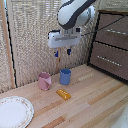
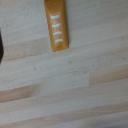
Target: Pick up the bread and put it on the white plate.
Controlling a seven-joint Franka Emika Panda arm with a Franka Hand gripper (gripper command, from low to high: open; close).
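Observation:
The toast (image 1: 63, 94) is a small golden-orange slab lying flat on the light-wood worktable (image 1: 90, 105), in front of the two cups. In the wrist view the toast (image 2: 55, 25) shows as an orange strip with pale marks, resting on the planks (image 2: 70, 85). My clamp (image 1: 62, 52) hangs high above the table, well over the cups, its blue-tipped fingers apart with nothing between them. The white crockery (image 1: 14, 111) is a large round plate with a speckled band, at the exterior view's lower left. One dark fingertip shows at the wrist view's left edge.
A pink cup (image 1: 45, 81) and a blue cup (image 1: 65, 76) stand behind the toast. A dark brown drawer cabinet (image 1: 111, 45) fills the exterior view's right. A woven screen (image 1: 30, 35) backs the table.

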